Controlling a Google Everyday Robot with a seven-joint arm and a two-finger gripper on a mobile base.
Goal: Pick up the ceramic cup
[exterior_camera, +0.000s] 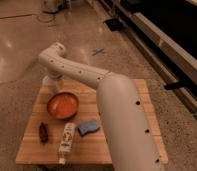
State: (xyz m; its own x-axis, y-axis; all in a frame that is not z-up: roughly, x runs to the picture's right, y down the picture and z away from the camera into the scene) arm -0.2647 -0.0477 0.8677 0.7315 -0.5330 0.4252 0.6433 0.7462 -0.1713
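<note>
Tool (54, 84) beside pale cylindrical ceramic cup (46, 80), grip state unclear | round orange bowl (62, 105) near | wooden slab table (34, 150)

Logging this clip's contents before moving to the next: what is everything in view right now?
ceramic cup: one, pale whitish, table's far-left corner, partly hidden by the arm's end
bowl: one, orange-red, left half of the table, just nearer than the cup
bottle: one, white with label, lying near the front edge
pad: one, blue, right of the bottle
small object: one, dark brown, left of the bottle
table: one, light wood
cross mark: one, blue, on the floor beyond the table
arm: one, white, stretched across the table
gripper: one, at the cup
</note>
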